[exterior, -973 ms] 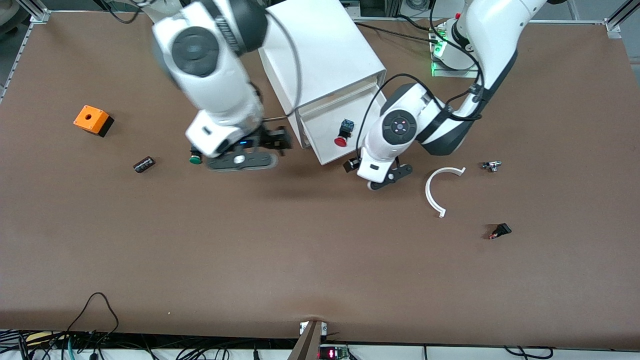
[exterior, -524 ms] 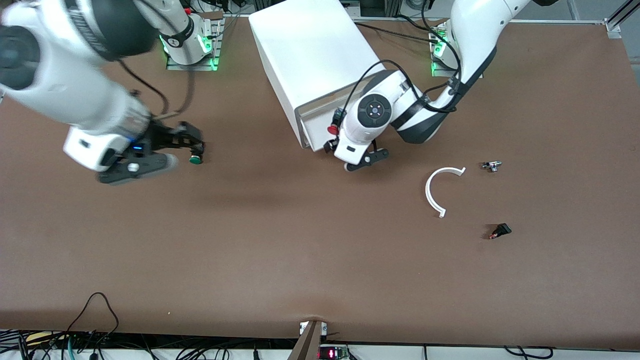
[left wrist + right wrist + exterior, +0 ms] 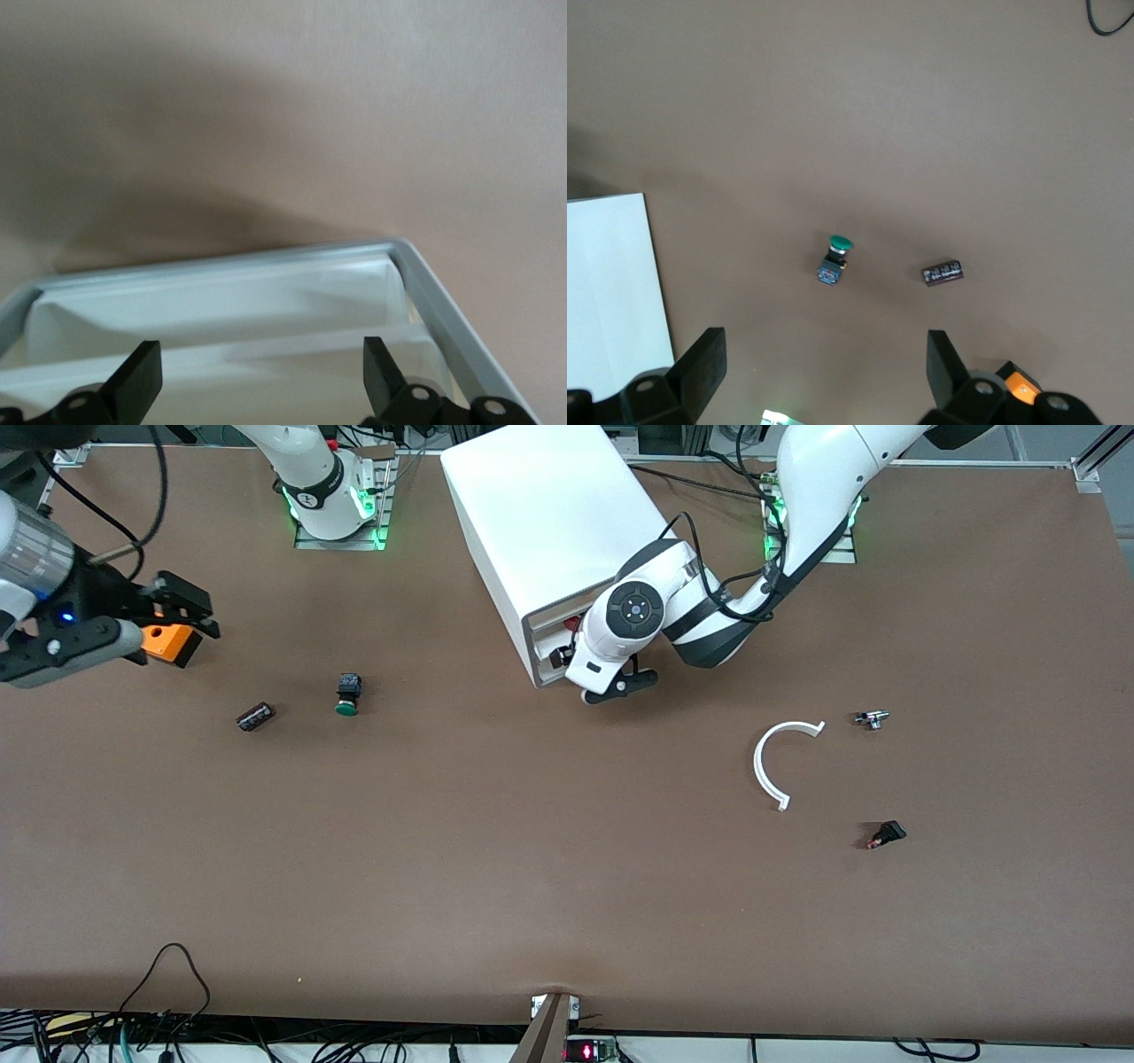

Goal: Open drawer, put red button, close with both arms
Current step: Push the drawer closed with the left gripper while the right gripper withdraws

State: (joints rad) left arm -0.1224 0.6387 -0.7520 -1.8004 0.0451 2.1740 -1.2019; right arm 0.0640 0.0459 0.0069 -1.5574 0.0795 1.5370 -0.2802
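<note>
A brown desk (image 3: 496,850) holds a large white box cabinet (image 3: 554,522) that lies between the two arm bases. The left arm reaches down to the cabinet's open face, and its left claw (image 3: 257,376) sits right at the drawer (image 3: 266,310), fingers spread wide with nothing between them. The drawer is almost fully pushed in, with no part of it sticking out past the cabinet's edge. A small red spot at that edge, just beside the left arm's wrist, is probably the red button (image 3: 574,623) inside the drawer, though most of it is hidden. The right claw (image 3: 824,367) hangs high over the right arm's end of the desk, above an orange box (image 3: 168,642), its fingers also wide apart and empty. A green-capped button (image 3: 347,693) and a small dark cylinder (image 3: 254,716) lie on the desk near each other. Toward the left arm's end lie a white curved strip (image 3: 771,766), a small metal part (image 3: 872,718) and a small black part (image 3: 886,834).
</note>
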